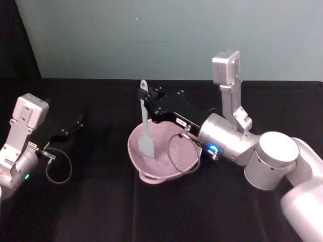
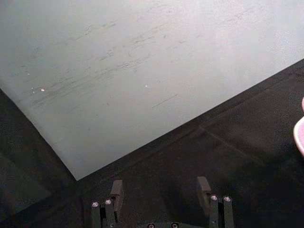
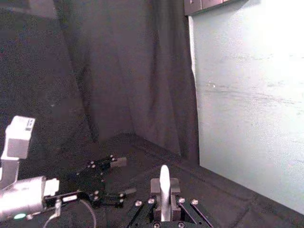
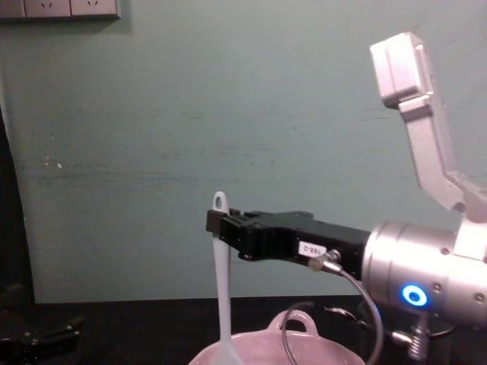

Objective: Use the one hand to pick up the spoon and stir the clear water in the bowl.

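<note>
The pale pink bowl sits mid-table, its loop handle toward me; its rim also shows in the chest view. The white spoon stands nearly upright, blade down inside the bowl. My right gripper is shut on the spoon's upper handle, just below the hole at its end. The right wrist view shows the handle clamped between the jaws. The clear water cannot be made out. My left gripper rests open at the left, far from the bowl, with nothing between its fingers.
Black cloth covers the table, and a pale green wall stands behind it. A grey cable loop hangs from the right arm over the bowl. Another cable loop lies by the left arm.
</note>
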Tool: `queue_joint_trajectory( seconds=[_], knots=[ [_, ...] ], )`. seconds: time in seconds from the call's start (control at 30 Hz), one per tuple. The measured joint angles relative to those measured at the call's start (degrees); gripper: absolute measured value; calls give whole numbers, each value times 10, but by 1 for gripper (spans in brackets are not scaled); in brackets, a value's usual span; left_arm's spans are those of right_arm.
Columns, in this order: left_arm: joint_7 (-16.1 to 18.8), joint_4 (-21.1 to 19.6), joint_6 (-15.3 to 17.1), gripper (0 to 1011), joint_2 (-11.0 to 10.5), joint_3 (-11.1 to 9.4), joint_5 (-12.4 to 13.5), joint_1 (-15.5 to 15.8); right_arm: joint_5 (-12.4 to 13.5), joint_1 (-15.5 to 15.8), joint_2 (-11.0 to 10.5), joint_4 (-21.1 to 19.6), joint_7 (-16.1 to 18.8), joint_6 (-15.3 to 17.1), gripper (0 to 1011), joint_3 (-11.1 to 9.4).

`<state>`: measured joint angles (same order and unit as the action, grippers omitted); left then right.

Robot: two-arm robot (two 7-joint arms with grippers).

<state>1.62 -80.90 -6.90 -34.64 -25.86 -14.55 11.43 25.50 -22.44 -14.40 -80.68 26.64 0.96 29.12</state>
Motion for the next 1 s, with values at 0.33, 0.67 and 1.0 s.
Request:
queue_joint_trajectory(
  seconds=[0.33,0.67,1.0],
  knots=[
    [0,0,0,1011,0,0,0,0,-7,-41,17,52,0,-1,112,1],
    [0,0,0,1011,0,0,0,0,-10,-35,-2,38,-14,3,112,-21],
    [0,0,0,1011,0,0,0,0,-9,11,-38,-22,-25,11,112,-42]
  ],
)
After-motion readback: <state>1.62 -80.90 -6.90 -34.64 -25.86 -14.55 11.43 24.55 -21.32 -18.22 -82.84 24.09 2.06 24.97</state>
